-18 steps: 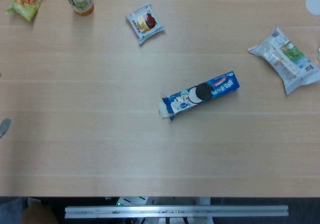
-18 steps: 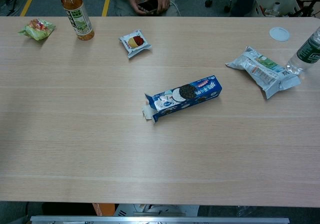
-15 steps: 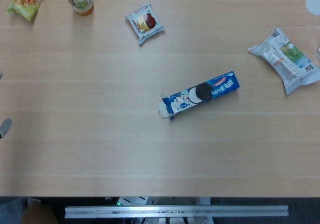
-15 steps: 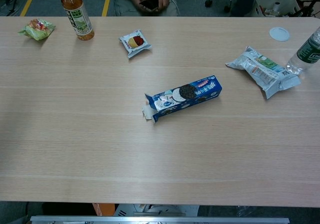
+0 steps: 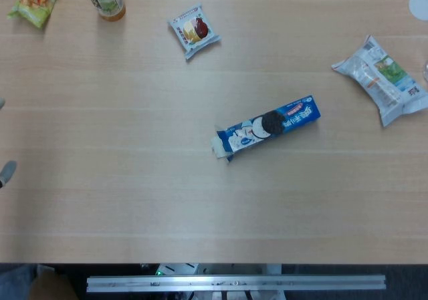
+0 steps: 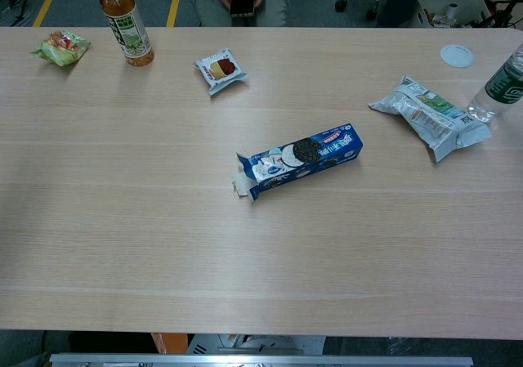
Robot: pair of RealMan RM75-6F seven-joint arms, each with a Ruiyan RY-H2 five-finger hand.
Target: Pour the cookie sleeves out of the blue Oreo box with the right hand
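Oreo box (image 5: 267,126): it lay flat near the middle of the table (image 5: 134,206), long way slanted, open flap end pointing low and left.
Your right hand: not in either view, so fingers unknown.
Your left hand (image 5: 5,173): only a grey tip showed, far left of the box; fingers unclear.

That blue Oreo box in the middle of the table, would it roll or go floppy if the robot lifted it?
The blue Oreo box lies flat on a long side, so it probably slides rather than rolls. It looks like stiff card, likely keeping its shape when gripped. Its left end flaps stand open, so tilting that end down could let the contents slip out.
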